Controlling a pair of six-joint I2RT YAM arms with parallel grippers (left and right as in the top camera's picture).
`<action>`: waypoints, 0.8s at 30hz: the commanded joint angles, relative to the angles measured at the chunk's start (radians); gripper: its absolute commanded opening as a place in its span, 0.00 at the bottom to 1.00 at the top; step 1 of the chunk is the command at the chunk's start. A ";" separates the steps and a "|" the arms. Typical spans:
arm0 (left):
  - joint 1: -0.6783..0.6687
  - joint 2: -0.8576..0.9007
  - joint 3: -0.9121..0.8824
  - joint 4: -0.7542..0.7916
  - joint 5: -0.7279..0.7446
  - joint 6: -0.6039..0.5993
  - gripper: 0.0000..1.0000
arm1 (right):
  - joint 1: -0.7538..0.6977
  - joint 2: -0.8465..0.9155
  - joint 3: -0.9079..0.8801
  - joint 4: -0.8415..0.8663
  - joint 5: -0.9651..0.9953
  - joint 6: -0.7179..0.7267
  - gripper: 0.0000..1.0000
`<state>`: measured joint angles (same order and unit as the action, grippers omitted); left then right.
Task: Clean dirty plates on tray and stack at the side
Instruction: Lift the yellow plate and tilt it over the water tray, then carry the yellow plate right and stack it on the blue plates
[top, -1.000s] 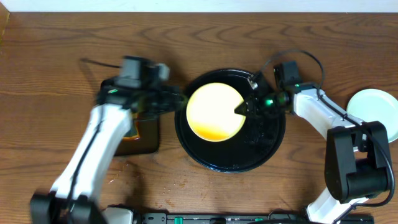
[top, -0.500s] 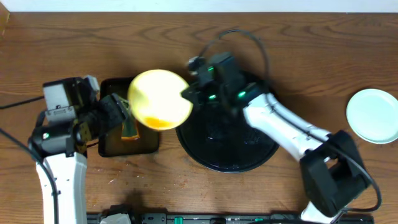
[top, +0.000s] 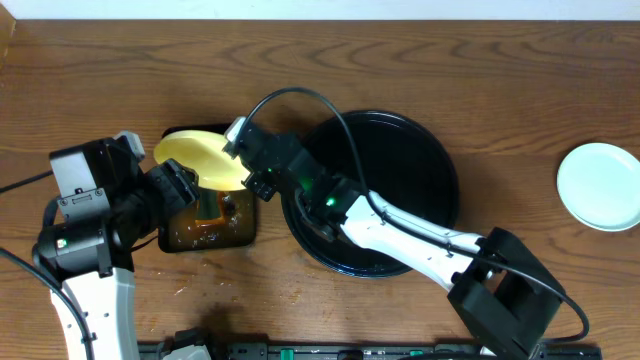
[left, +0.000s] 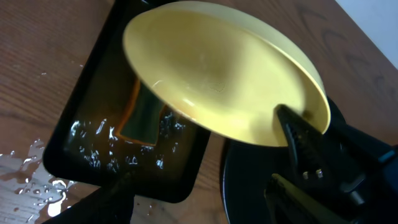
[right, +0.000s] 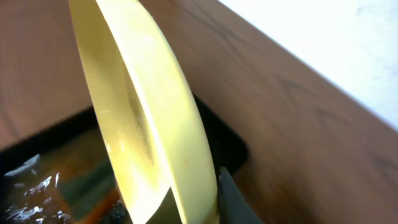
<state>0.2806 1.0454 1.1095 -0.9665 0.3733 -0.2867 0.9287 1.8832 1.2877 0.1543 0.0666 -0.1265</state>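
Observation:
My right gripper (top: 243, 165) is shut on the rim of the pale yellow plate (top: 198, 157) and holds it tilted on edge over the small rectangular tray. The plate fills the left wrist view (left: 217, 68) and shows edge-on in the right wrist view (right: 146, 118), pinched between my right fingers (right: 208, 202). The large round black tray (top: 400, 215) holds no plates. A pale mint-blue plate (top: 598, 185) lies at the far right of the table. My left gripper (top: 178, 190) is open and empty beside the rectangular tray; its fingers (left: 205, 205) show below the plate.
The rectangular black tray (top: 178, 238) holds shallow water and an orange-green sponge (left: 146, 115). Water drops lie on the wood left of it (left: 31, 180). My right arm (top: 400, 230) stretches across the round tray.
My right arm has carried the yellow plate from the round tray leftward and tipped it over the rectangular tray. My left arm has drawn back to the left and higher.

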 joint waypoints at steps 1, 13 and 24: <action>0.011 -0.008 0.015 -0.008 -0.027 0.021 0.69 | 0.009 -0.037 0.014 0.011 0.102 -0.100 0.01; 0.011 -0.008 0.015 -0.010 -0.027 0.021 0.69 | 0.009 -0.066 0.014 -0.043 0.102 -0.090 0.01; 0.011 -0.008 0.015 -0.008 -0.026 0.021 0.69 | -0.003 -0.097 0.014 -0.082 0.107 0.027 0.01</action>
<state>0.2863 1.0451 1.1095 -0.9718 0.3592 -0.2832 0.9318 1.8423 1.2877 0.0811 0.1577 -0.1982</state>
